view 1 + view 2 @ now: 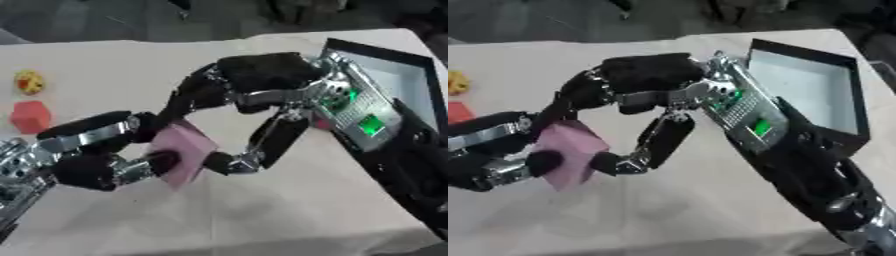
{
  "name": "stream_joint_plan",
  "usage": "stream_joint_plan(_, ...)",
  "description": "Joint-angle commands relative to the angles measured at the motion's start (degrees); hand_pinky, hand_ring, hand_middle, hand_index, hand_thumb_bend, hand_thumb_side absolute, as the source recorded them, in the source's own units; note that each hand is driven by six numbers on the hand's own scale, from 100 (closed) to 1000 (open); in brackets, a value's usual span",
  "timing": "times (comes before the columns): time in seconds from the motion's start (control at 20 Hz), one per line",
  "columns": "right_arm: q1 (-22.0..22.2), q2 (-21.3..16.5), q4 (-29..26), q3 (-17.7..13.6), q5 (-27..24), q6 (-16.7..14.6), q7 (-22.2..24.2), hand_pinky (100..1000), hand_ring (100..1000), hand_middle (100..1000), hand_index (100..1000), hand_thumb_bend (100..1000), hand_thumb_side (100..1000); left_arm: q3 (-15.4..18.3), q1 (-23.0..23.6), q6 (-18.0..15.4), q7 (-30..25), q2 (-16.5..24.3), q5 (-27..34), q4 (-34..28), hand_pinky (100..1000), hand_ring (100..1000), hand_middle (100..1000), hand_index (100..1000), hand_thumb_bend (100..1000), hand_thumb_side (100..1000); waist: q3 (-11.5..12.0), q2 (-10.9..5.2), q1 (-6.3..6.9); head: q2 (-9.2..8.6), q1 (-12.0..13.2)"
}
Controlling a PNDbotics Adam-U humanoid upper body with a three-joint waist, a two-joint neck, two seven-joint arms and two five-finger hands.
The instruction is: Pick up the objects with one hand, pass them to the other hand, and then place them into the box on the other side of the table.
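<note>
Both hands are meeting mid-desk: the left hand [96,150] and right hand [254,95] are each pinching the pink block [182,152]; the box [815,90] is sitting at the right edge.

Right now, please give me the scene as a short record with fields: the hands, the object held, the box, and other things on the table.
left hand: fingers curled round the pink block
right hand: fingers and thumb closed on the same block, from the right
pink block: held between both hands above the table, tilted
box: dark rim, pale inside, at the table's right edge
red block: on the table, far left
yellow object: beyond the red block
</note>
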Motion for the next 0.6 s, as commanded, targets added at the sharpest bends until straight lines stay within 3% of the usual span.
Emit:
stream_joint_plan(0.05, -0.7, 0.1, -0.6, 0.2, -0.6, -6.7, 5.8, 779, 682, 359, 902, 100, 203, 1.2, -0.7, -0.2, -0.1, 0.5, 1.3, -0.3, 815, 618, 604, 795, 227, 1000, -0.1, -0.56, 0.07, -0.14, -0.2)
stream_joint_plan(0.35, -0.5, 0.2, -0.1, 0.3, -0.3, -6.8, 5.5, 776, 680, 356, 900, 100, 202, 1.3, -0.7, 0.3, 0.3, 0.3, 3.5, -0.3, 808, 629, 626, 806, 337, 1000, -0.1, -0.54, 0.03, -0.14, -0.5)
stream_joint_plan(0.6, -0.2, 0.3, 0.8, 0.6, 0.2, -7.0, 5.7, 775, 679, 355, 898, 100, 203, 2.1, -0.4, 0.6, 1.3, 0.0, 5.3, -0.3, 803, 639, 643, 811, 373, 1000, -0.1, -0.51, -0.01, -0.14, -0.7)
